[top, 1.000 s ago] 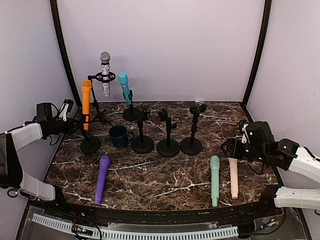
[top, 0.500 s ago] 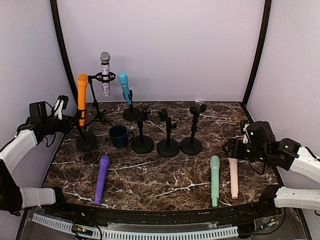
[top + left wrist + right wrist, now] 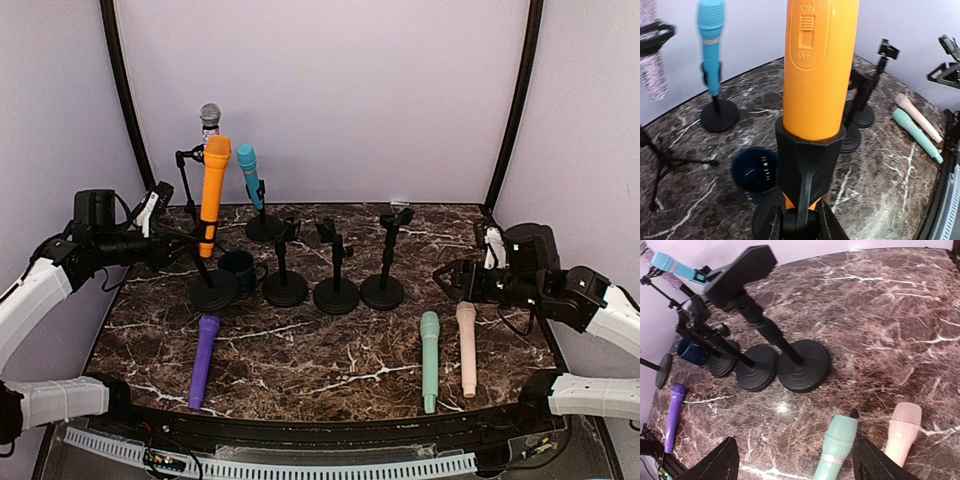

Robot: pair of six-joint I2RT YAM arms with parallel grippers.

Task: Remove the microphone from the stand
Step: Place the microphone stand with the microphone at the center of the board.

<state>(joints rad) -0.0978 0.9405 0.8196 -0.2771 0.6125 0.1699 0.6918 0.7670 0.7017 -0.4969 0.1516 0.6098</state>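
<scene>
An orange microphone (image 3: 212, 195) stands upright in the black clip (image 3: 807, 165) of a round-based stand (image 3: 213, 293). My left gripper (image 3: 188, 245) reaches in from the left and is shut on the stand's joint just under the clip; in the left wrist view the left gripper (image 3: 800, 231) pinches that black joint while the orange microphone (image 3: 820, 70) fills the frame above. My right gripper (image 3: 450, 280) hovers open over the table's right side, and the right wrist view shows nothing between the right gripper's (image 3: 797, 465) fingers.
A blue cup (image 3: 238, 270) sits right beside the held stand's base. Three empty stands (image 3: 336, 292) line the middle. A teal microphone (image 3: 248, 175) and a sparkly one (image 3: 209, 115) stand behind. Purple (image 3: 203, 358), mint (image 3: 429, 360) and pink (image 3: 466, 348) microphones lie on the table.
My left arm has carried the stand with the orange microphone to the right, up against the blue cup. The right gripper has risen slightly and opened a little wider.
</scene>
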